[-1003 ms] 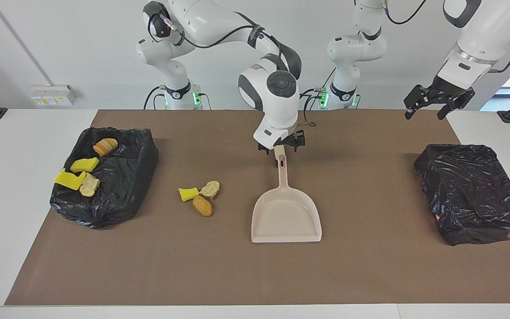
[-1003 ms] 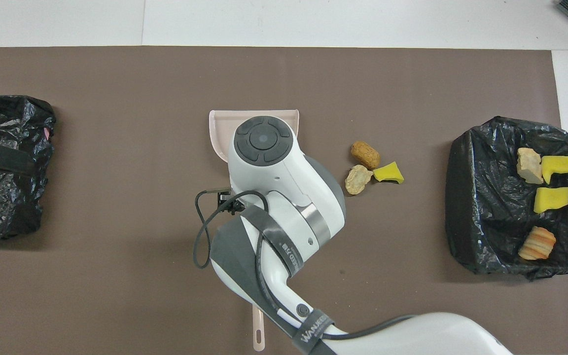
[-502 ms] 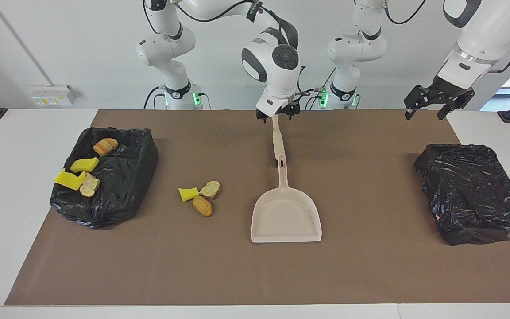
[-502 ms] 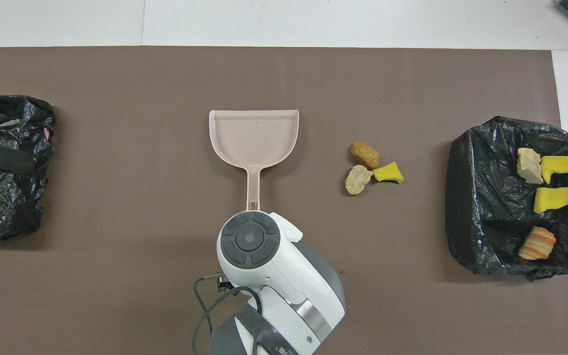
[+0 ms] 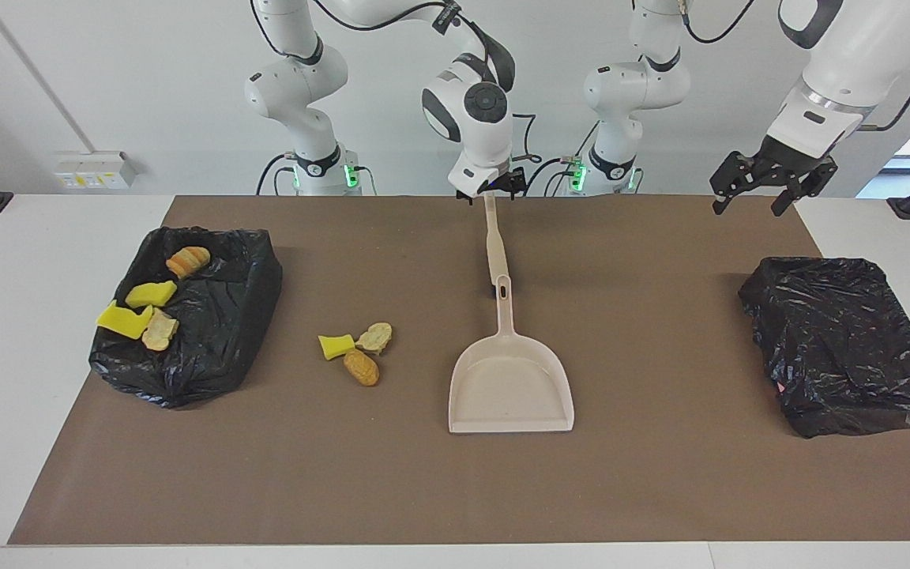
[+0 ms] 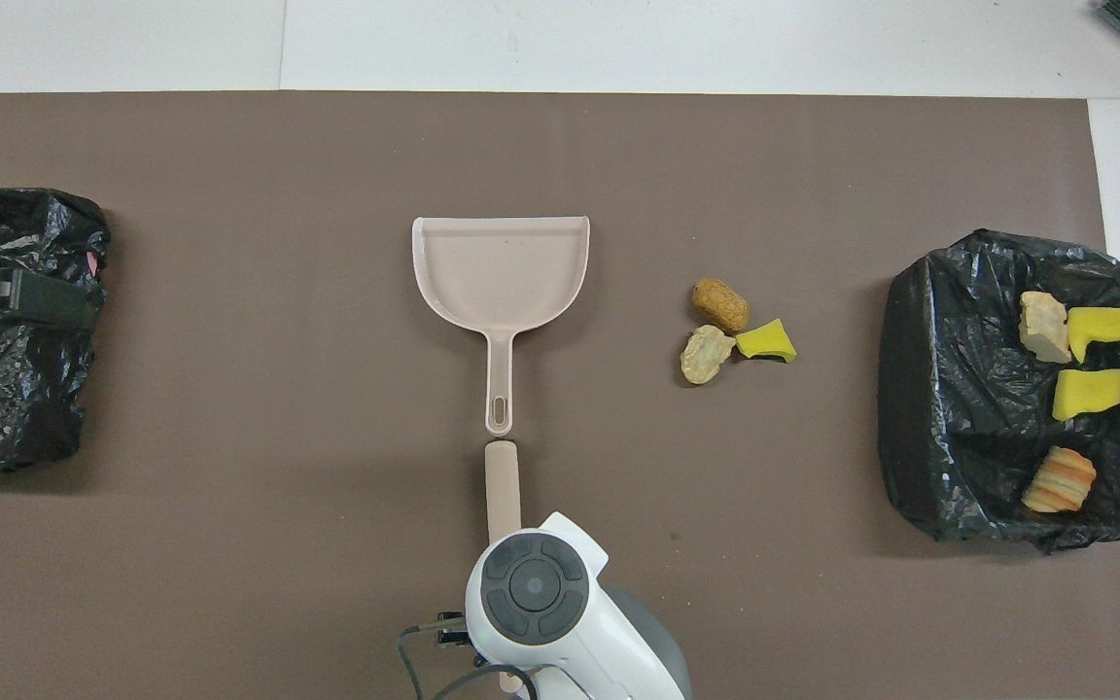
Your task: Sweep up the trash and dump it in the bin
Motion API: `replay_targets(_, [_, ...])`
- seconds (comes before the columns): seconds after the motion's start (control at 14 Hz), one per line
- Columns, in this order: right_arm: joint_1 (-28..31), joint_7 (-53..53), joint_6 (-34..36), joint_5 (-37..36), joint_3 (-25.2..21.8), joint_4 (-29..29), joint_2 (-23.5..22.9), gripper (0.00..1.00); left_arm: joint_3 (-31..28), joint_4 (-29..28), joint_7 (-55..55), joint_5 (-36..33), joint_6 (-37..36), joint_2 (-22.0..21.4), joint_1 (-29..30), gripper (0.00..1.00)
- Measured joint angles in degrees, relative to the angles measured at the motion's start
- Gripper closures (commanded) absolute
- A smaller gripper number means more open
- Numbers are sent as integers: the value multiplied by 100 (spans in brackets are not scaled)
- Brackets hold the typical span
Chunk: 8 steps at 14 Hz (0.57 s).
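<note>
Hovering open above the brush handle (image 5: 494, 245) by the surface's (image 5: 660, 490) robot-side edge, maybe to grab it, the right tool (image 5: 490, 194) holds nothing, the left tool (image 5: 747, 201) waits open, and trash (image 5: 356, 348) lies beside the dustpan (image 5: 510, 387).

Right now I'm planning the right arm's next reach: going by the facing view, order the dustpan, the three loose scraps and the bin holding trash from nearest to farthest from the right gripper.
From the right gripper, over the brush handle:
1. Dustpan, mid-table; its handle is closest.
2. Loose scraps, beside the dustpan toward the right arm's end.
3. Bin holding trash, at the right arm's end.
</note>
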<state>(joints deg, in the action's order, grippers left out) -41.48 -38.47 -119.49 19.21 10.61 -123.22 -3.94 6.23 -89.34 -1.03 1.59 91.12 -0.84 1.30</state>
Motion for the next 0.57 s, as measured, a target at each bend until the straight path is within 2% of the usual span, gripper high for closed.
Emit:
replay_targets(0.29, [-237, -39, -477, 11, 0, -485, 91, 0, 26, -181, -397, 3, 925, 336, -442, 0])
replay_targets(0.36, [-256, -39, -524, 15, 0, -523, 101, 8, 30, -288, -545, 3, 1250, 439, -599, 0])
replay_targets(0.57, [-257, -39, -545, 19, -7, -536, 122, 49, 41, -696, -733, 3, 1978, 632, -969, 0])
